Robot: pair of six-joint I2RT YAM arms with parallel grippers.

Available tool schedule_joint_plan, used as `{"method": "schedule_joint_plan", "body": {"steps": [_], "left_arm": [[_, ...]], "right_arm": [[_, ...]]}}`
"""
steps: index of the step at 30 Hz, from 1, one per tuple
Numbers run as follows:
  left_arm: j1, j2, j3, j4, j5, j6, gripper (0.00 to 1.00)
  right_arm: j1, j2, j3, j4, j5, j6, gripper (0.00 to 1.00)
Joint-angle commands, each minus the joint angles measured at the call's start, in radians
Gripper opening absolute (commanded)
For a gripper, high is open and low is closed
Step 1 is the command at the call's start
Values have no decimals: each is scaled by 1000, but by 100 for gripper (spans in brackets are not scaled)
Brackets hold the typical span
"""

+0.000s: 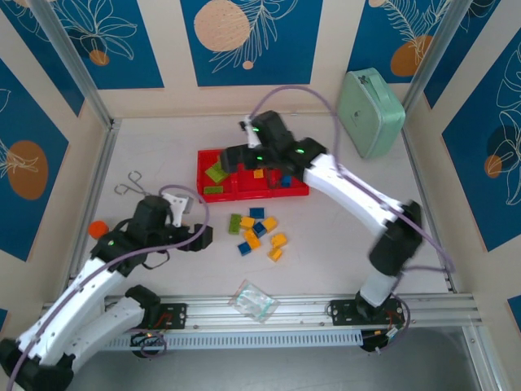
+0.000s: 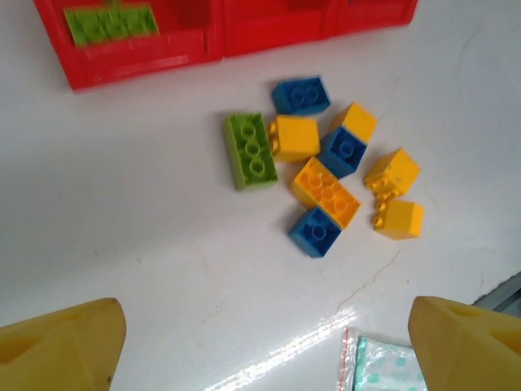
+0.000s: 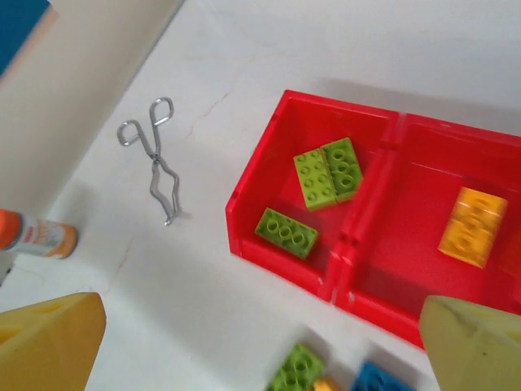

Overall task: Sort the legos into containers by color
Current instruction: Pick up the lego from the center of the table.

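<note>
Loose legos (image 2: 326, 175) lie clustered on the counter (image 2: 122, 244) just ahead of the left gripper (image 2: 260, 342), its jaws wide and empty. Three green bricks (image 3: 313, 179) sit in the end bin of the containers (image 3: 342, 281), ahead of the right gripper (image 3: 260, 346), whose jaws are also wide and empty.

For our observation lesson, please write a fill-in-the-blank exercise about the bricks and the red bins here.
The bin compartment beside the tongs holds ___ green bricks.
The brick in the middle compartment is ___.
Among the loose bricks on the table, just one is ___.
Missing words: three; yellow; green.
</note>
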Motion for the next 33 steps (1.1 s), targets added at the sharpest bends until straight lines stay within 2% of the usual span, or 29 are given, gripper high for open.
{"method": "schedule_joint_plan", "body": {"steps": [1, 3, 6, 13, 16, 20, 25, 31, 33], "left_arm": [[-80, 103, 14, 2, -115, -103, 88], [-126, 172, 9, 40, -123, -120, 93], [-171, 250, 22, 72, -182, -129, 95], [-194, 476, 113, 122, -228, -56, 94], [-196, 580, 158, 133, -242, -21, 90], [-195, 712, 214, 161, -215, 3, 81], [-194, 822, 252, 183, -219, 19, 80], [-185, 899, 280, 166, -276, 22, 79], [-166, 920, 285, 162, -278, 14, 72]], "right_arm": [[-45, -207, -228, 22, -41, -8, 99], [-87, -355, -391, 49, -52, -1, 98], [-173, -538, -578, 51, -68, 34, 98], [-426, -792, -793, 11, -235, 37, 100], [-491, -841, -817, -14, -269, 22, 99], [-541, -861, -833, -12, -331, 25, 99], [-546, -850, -827, -15, -348, 20, 99], [-550, -848, -829, -12, -350, 22, 99], [-549, -846, -829, -13, -348, 22, 99]]}}
